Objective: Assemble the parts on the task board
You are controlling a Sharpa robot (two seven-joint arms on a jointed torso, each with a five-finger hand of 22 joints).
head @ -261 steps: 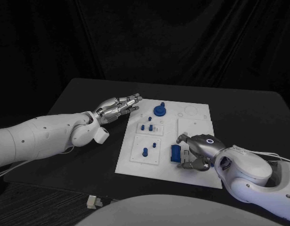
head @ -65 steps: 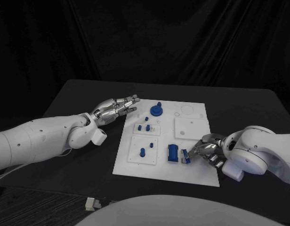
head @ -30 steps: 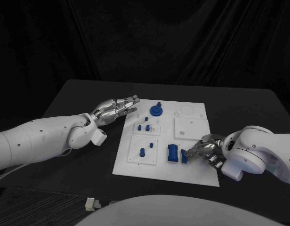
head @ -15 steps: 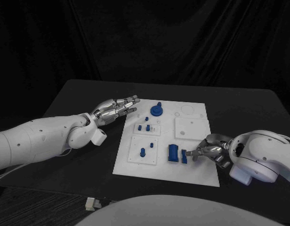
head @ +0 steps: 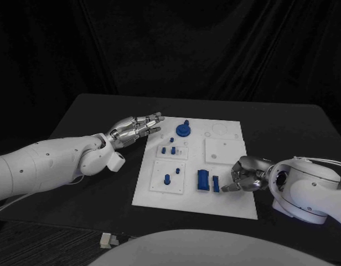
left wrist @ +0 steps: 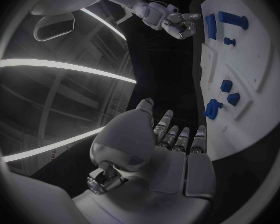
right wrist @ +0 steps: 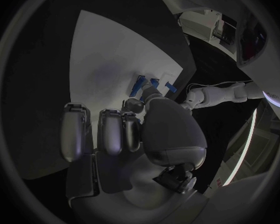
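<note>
The white task board [head: 226, 147] lies mid-table, also seen in the left wrist view [left wrist: 267, 59] and the right wrist view [right wrist: 115, 50]. A wide blue block [head: 204, 180] and a slim blue piece [head: 216, 184] stand side by side near its front edge. My right hand [head: 246, 174] hovers just right of the slim piece with its fingers bent and nothing in them; its thumb [right wrist: 142, 103] points at those blue pieces [right wrist: 140, 85]. My left hand [head: 135, 128] is held flat with fingers apart beside the board's far left corner, holding nothing.
A round blue knob part [head: 186, 129] stands at the board's far edge. Small blue pegs [head: 170, 149] and another peg [head: 168, 178] sit in the left panels. The black table [head: 290, 130] runs right of the board.
My right hand has turned at the wrist and drawn slightly right, away from the slim blue piece, which stays standing on the board. The left hand has not moved.
</note>
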